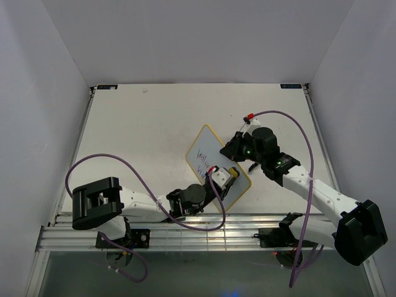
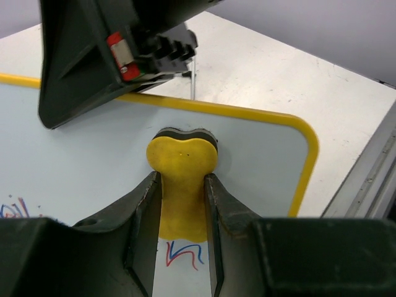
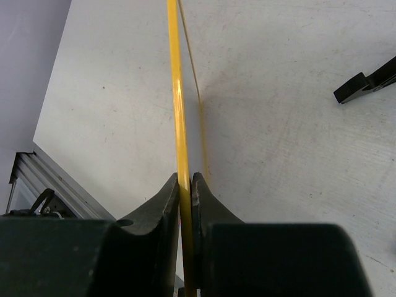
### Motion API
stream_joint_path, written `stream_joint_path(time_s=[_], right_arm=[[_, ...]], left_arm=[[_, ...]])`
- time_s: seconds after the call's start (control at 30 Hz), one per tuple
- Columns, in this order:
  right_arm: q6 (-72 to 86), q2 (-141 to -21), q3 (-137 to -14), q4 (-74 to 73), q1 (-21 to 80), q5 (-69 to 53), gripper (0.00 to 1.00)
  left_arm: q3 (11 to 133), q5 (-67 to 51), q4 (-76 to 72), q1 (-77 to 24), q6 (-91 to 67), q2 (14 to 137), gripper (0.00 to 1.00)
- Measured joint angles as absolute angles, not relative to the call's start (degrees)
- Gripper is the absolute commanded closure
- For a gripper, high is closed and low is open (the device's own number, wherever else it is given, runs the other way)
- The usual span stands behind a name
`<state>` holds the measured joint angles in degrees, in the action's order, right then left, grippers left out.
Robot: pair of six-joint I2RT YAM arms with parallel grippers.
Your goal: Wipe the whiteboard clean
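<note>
The whiteboard (image 1: 207, 151) with a thin yellow frame is held up tilted above the table's middle, with red and blue handwriting (image 1: 201, 162) on it. My left gripper (image 1: 228, 176) is shut on a small yellow eraser block (image 2: 180, 185) with a dark underside, pressed on the board's near right part; a red and blue scribble (image 2: 182, 252) shows just behind it. My right gripper (image 1: 235, 147) is shut on the board's yellow right edge (image 3: 178, 111), seen edge-on in the right wrist view. The right gripper also shows in the left wrist view (image 2: 111, 55).
A small black foot piece (image 3: 365, 83) lies on the table right of the board (image 1: 253, 166). The aluminium rail (image 1: 185, 230) runs along the near table edge. Grey walls stand left, right and behind. Purple cables loop over both arms.
</note>
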<state>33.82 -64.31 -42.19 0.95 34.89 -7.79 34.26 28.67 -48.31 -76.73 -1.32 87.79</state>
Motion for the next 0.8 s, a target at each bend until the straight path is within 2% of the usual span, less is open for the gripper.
stream_joint_path(time_s=[0.2,0.47,0.8], right_arm=[[32.91,-64.31,-42.19,0.49,34.89,-8.32,0.92],[31.73,-65.39,-42.44,0.14,34.92,-11.35,0.92],[32.53,-65.63,-42.65,0.54,36.18,-9.78,0.92]], left_arm=[[35.7,24.43,-48.47,-78.54,0.08,88.53,0.93],[35.88,17.91,-48.53,-81.17,-1.41,89.43,0.94],[29.3,26.13,-44.93,-80.75,-11.57,83.61,0.94]])
